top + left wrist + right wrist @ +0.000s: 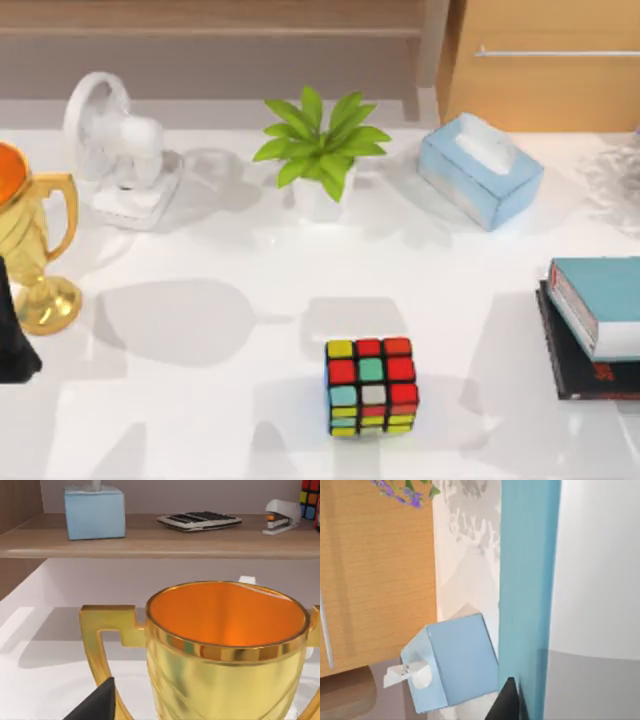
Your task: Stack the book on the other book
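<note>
Far left edge of the table (250, 290): left gripper (15, 340), a dark shape partly cut off by the frame; whether its jaws are released or clenched cannot be told. Just beside it, a gold trophy cup (35, 250) with an orange interior, close up in the left wrist view.

Rear left: white desk fan (115, 145). Rear centre: potted green plant (320, 150). Front centre: colour-tiled puzzle cube (371, 386), standing alone with bare white tabletop on all sides, widest toward the left.

Rear right: light-blue tissue box (480, 170), set at an angle.

Right edge: the book (600, 300), light-blue cover, held tilted over the other book (580, 365), black with red lettering; both run off the frame's right edge. The black book's left and front margins remain exposed.

Right gripper: one dark fingertip (507, 702) sits against the light-blue book's edge in the right wrist view; jaw state cannot be told.
</note>
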Controlling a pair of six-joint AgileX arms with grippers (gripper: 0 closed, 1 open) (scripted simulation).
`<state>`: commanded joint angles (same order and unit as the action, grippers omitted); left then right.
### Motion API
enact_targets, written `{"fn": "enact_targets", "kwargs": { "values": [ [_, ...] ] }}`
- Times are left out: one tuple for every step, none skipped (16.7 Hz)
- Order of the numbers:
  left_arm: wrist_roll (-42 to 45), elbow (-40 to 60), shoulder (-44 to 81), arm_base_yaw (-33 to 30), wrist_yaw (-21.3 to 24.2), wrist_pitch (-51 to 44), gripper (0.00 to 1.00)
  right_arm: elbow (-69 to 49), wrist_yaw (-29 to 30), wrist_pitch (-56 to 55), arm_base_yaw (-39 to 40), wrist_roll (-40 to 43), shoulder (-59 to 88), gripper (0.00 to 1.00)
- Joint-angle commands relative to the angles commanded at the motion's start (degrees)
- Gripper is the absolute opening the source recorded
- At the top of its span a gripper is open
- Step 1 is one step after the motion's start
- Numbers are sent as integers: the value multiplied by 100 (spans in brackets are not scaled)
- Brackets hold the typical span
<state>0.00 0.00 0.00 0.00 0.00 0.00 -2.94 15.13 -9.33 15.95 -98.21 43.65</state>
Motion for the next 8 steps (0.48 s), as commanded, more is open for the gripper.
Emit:
{"fn": "enact_targets", "kwargs": {
  "values": [
    [0, 0, 0, 0, 0, 0, 100, 0, 0, 0, 0, 0, 0, 60],
    [0, 0, 0, 0, 0, 0, 100, 0, 0, 0, 0, 0, 0, 68],
    [0, 0, 0, 0, 0, 0, 100, 0, 0, 0, 0, 0, 0, 75],
    [0, 0, 0, 0, 0, 0, 100, 0, 0, 0, 0, 0, 0, 83],
    [0, 0, 0, 0, 0, 0, 100, 0, 0, 0, 0, 0, 0, 90],
    [0, 0, 0, 0, 0, 0, 100, 0, 0, 0, 0, 0, 0, 98],
    [0, 0, 0, 0, 0, 0, 100, 0, 0, 0, 0, 0, 0, 100],
    [0, 0, 0, 0, 0, 0, 100, 0, 0, 0, 0, 0, 0, 100]
  ]
}}
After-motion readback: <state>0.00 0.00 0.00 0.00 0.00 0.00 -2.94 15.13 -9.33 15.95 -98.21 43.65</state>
